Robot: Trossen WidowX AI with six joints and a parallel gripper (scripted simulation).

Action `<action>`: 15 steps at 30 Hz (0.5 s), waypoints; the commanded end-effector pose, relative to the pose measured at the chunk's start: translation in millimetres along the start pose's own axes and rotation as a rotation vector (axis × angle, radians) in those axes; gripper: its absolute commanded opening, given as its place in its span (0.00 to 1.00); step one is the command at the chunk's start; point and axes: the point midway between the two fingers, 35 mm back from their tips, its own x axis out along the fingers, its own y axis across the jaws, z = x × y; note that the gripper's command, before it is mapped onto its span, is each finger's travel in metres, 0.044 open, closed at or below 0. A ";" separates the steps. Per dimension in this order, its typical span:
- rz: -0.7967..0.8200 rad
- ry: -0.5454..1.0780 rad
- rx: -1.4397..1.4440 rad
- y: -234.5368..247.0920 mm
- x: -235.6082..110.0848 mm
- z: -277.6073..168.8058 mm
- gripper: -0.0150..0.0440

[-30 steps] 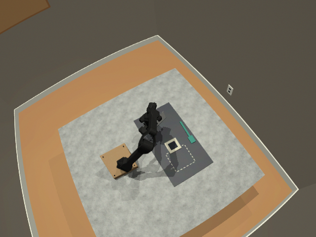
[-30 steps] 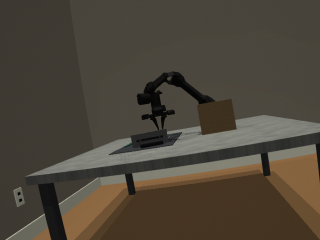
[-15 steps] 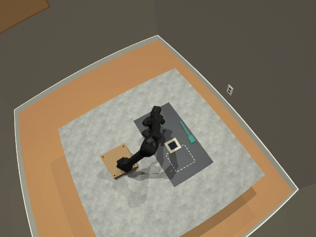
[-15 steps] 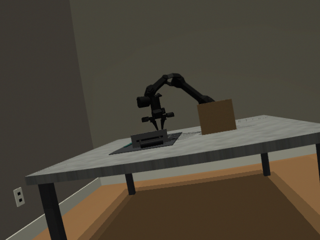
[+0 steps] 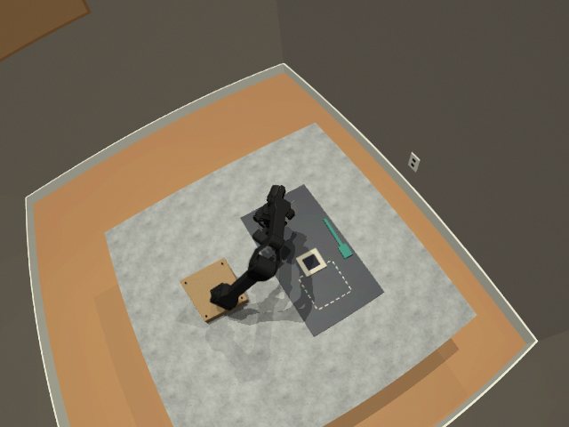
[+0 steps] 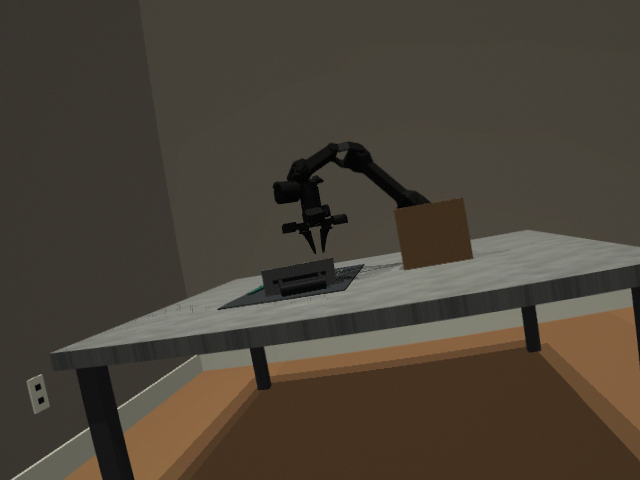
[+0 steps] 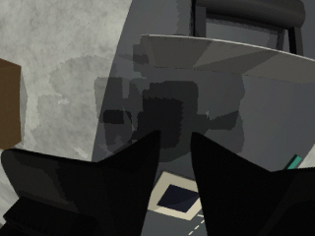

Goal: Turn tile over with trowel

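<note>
The teal trowel (image 5: 337,238) (image 6: 253,290) (image 7: 295,160) lies flat on the dark grey mat (image 5: 358,294), along its far edge. The cream tile (image 5: 311,262) (image 7: 176,199) lies with its dark marked square facing up. It sits just outside the dashed outline (image 5: 340,276), touching its corner. My gripper (image 5: 277,197) (image 6: 318,251) (image 7: 175,138) points straight down above the other end of the mat, well away from the trowel and the tile. Its fingers stand a little apart with nothing between them.
A thin grey plate with a dark bar handle stands on the mat below and ahead of the gripper. The arm's brown wooden base (image 5: 202,285) (image 6: 434,232) (image 7: 8,105) stands on the grey table (image 5: 160,257) beside the mat.
</note>
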 end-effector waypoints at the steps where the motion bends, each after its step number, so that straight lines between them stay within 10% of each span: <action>1: 0.006 -0.007 -0.071 -0.2 -0.9 6.2 0.42; 15: -0.001 -0.014 -0.551 -2.1 -1.5 46.6 0.42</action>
